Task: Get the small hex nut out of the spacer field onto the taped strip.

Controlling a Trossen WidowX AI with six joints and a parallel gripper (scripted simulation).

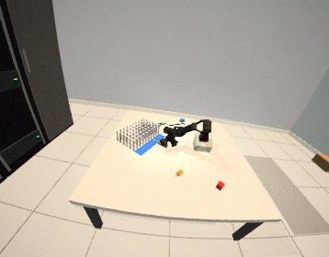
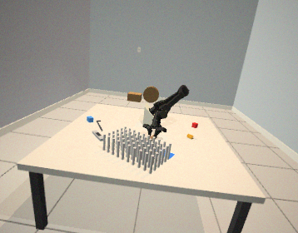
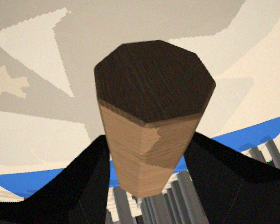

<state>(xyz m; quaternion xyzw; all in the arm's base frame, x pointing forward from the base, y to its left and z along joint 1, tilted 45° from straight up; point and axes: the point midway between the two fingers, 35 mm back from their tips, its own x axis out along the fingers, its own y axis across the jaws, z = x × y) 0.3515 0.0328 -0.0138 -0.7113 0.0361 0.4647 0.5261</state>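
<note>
My gripper (image 1: 162, 142) (image 2: 154, 131) (image 3: 145, 139) is shut on a wooden tool handle (image 3: 141, 140) with a dark end cap. It hangs beside the blue taped strip (image 1: 147, 147) (image 2: 171, 156) (image 3: 241, 137), on the robot base's side of the spacers. The tool's lower part is hidden behind the handle in the wrist view and too small to tell in the top and exterior views. The thin grey metal spacers (image 1: 117, 135) (image 2: 151, 165) (image 3: 176, 197) stand upright in rows behind the strip. I cannot make out the hex nut in any view.
A dark bent tool (image 2: 100, 126) and a flat grey object (image 2: 97, 135) lie beyond one side of the field. A blue cube (image 1: 182, 120) (image 2: 90, 119) is near them. An orange block (image 1: 179, 173) (image 2: 190, 136) and a red cube (image 1: 220, 185) (image 2: 195, 125) lie on the opposite side.
</note>
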